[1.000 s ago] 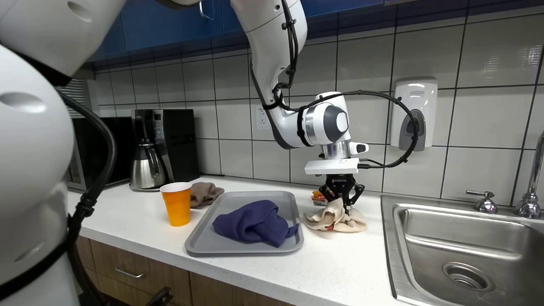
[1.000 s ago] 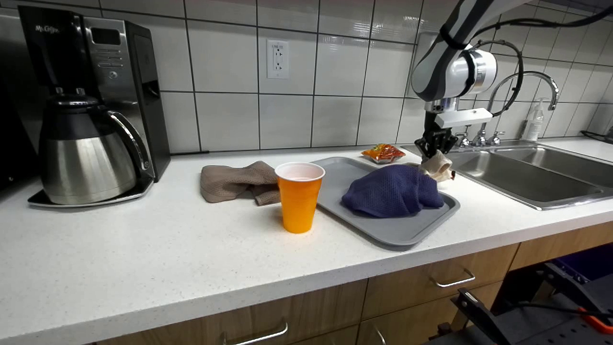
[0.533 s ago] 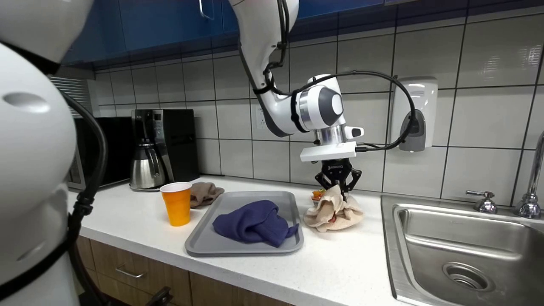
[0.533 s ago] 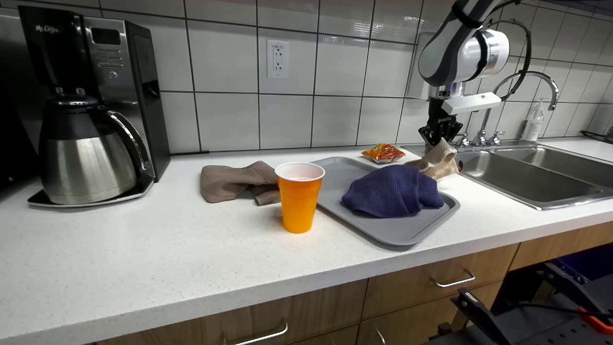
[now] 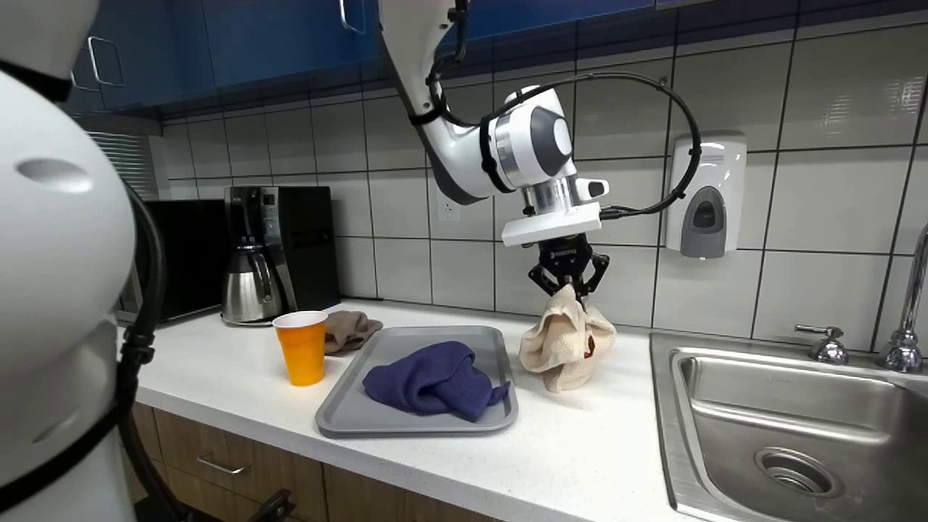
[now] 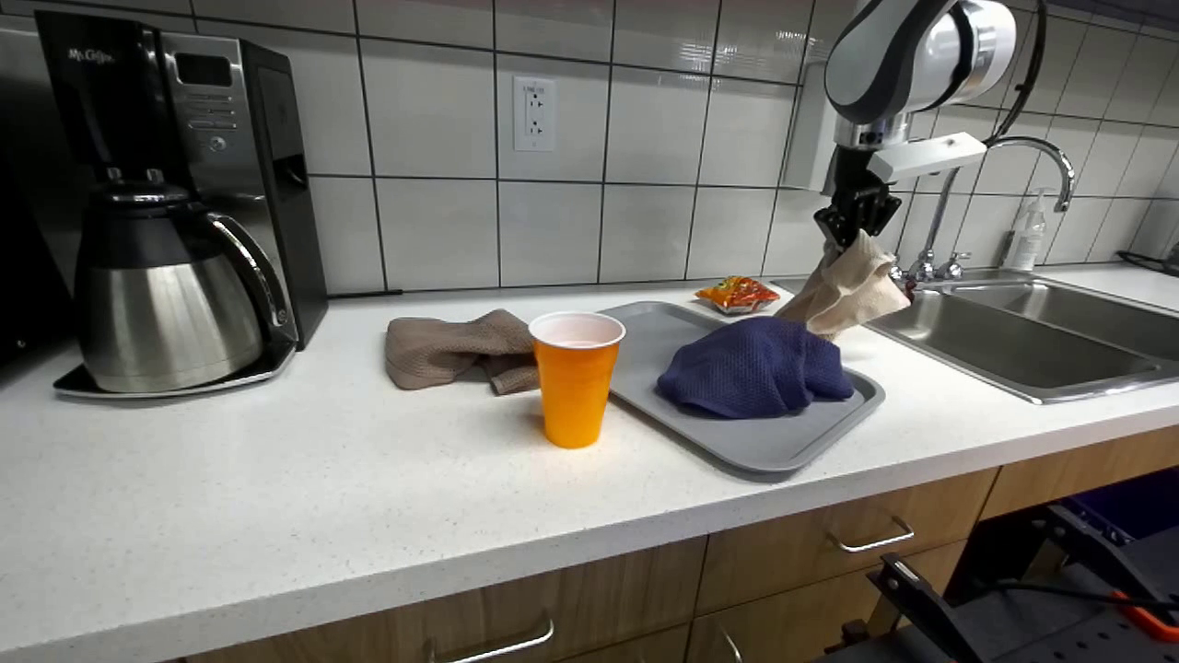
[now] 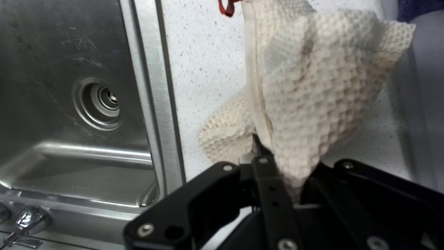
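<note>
A wall of shiny white tiles (image 6: 433, 110) with dark lines runs along the back of the kitchen. In front of it is a long white countertop (image 6: 276, 497) with tiny gray specks. Blue cupboards (image 5: 283, 43) hang up high, and wooden drawers (image 6: 783, 557) with silver handles sit below. A big white robot arm (image 5: 467, 163) bends over the counter. A metal sink (image 5: 674, 428) is set into the counter, with a shiny faucet (image 5: 905, 348) at the back. Far from the sink stands a black and silver coffee maker (image 6: 221, 166) with a steel pot (image 6: 175, 313) in it. A gray tray (image 5: 348, 406) lies flat between the coffee maker and the sink, and a bunched-up dark blue towel (image 5: 435, 380) is on it. The cream waffle towel (image 5: 565, 341) hangs from the claw (image 5: 574, 286), over the bit of counter between the tray and the sink. The claw is clamped on the top of it; I can't tell if its bottom end touches the counter. A crumpled brown towel (image 6: 461, 350) lies on the tray's coffee maker side. A white soap dispenser (image 5: 707, 196) is on the tiles near the sink. An orange cup (image 6: 576, 387) stands upright near the brown towel. A shiny orange snack packet (image 6: 737, 295) lies behind the tray, near the wall. A little red loop (image 7: 229, 12) sticks out from the cream waffle towel.
</note>
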You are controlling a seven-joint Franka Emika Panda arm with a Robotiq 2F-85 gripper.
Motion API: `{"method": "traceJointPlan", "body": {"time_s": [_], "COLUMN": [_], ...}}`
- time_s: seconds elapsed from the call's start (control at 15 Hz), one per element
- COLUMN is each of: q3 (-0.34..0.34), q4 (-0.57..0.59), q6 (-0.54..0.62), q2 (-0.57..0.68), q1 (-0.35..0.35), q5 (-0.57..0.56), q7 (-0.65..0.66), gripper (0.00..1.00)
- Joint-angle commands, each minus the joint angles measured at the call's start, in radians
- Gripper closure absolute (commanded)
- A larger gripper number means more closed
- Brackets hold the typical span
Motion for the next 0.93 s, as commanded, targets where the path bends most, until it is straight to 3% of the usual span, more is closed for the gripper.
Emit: {"method": "traceJointPlan", "body": {"time_s": [0.0,0.87], "q3": [-0.005,0.041], "q4": [-0.066,-0.135], "q6": [0.017,0.03], "q2": [-0.098,-0.224], "q1": [0.013,0.056], "q5": [-0.053,-0.133], "q7": [0.006,0.012], "gripper": [0.98,0.98]}}
